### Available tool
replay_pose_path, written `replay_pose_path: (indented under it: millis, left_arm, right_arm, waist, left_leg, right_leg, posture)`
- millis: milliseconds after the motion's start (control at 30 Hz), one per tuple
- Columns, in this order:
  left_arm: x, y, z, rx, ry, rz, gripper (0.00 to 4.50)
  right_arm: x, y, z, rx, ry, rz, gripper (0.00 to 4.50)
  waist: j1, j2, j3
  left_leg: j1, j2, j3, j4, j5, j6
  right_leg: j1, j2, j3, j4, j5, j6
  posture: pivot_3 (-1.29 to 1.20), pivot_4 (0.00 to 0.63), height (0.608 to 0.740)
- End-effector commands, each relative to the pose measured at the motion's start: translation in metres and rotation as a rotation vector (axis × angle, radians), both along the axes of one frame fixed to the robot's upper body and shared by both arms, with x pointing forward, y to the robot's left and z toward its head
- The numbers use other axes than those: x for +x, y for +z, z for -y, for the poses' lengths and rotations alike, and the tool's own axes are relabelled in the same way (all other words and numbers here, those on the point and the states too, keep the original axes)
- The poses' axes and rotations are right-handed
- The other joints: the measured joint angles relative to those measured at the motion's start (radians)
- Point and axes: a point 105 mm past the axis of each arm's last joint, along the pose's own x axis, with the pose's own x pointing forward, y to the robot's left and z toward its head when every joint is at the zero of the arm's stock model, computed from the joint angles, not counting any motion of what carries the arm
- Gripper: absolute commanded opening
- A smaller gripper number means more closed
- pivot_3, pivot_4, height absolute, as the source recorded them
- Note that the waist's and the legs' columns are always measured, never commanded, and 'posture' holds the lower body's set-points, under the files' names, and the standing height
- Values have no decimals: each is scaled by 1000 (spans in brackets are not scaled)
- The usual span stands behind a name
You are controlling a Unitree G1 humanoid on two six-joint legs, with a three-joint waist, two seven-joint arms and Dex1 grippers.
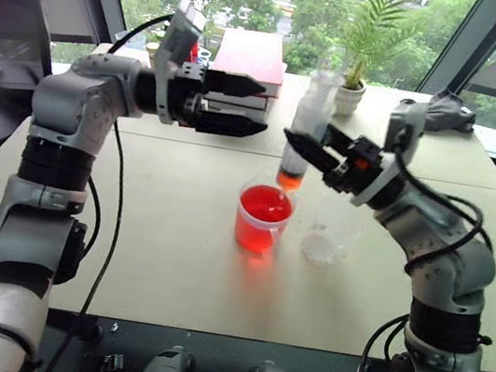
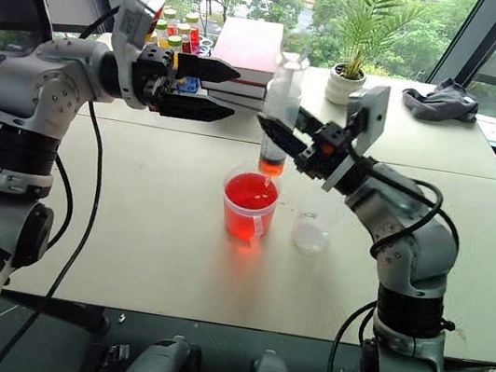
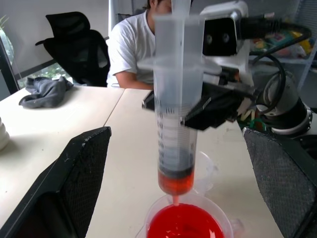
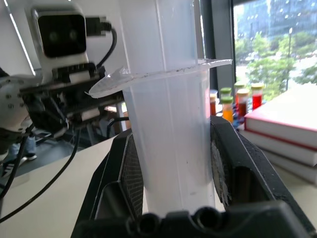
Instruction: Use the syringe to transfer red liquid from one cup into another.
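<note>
Syringe (image 1: 306, 129) upright in right pincer (image 1: 303, 148), clamped on its barrel, tip just above red cup (image 1: 263, 218) on counter (image 1: 172, 249); clear cup (image 1: 331, 229) just beside red cup, right arm's side; left pincer (image 1: 247, 104) apart, level, beside the syringe

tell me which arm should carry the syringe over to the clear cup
Right. Its gripper is shut on the syringe, above the red cup. The left gripper is open and apart.
</note>
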Motion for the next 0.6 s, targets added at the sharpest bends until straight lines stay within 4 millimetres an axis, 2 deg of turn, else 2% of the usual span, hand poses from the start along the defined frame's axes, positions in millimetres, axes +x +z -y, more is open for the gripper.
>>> replay_pose_path:
  millis: [33, 67, 167, 400, 600]
  left_arm:
    - [-4, 11, 6, -11, -30, 56, 4390]
    - [-4, 11, 8, -14, -37, 54, 4390]
    - [-5, 10, 19, -21, -82, 52, 4390]
    - [0, 13, 50, -41, -160, 67, 4390]
    - [7, 24, 81, -91, -173, 75, 4390]
  right_arm:
    - [-13, 15, 19, 15, -53, 46, 1467]
    - [-15, 15, 22, 7, -68, 44, 1467]
    - [-18, -5, 41, -22, -149, -4, 1467]
    - [-15, -56, 55, -53, -266, -94, 1467]
    - [-16, -63, 57, -48, -292, -93, 1467]
  waist:
    - [-1, 0, 0]
    - [0, 0, 0]
    - [0, 0, 0]
    - [-2, 0, 0]
    - [-3, 0, 0]
  left_leg:
    - [0, 0, 0, 0, 0, 0]
    - [0, 0, 0, 0, 0, 0]
    - [0, 0, 0, 0, 0, 0]
    - [0, 0, 1, 0, 0, 0]
    - [0, 0, 1, 0, 0, 1]
  right_leg:
    - [0, 0, 0, 0, 0, 0]
    - [0, 0, 0, 0, 0, 0]
    - [0, 0, 0, 0, 0, 0]
    - [0, 1, 1, 0, 0, 0]
    - [0, 2, 1, 0, 0, 0]
  posture:
    - [0, 150, 740]
    - [0, 150, 740]
    - [0, 150, 740]
    - [0, 150, 740]
    - [0, 150, 740]
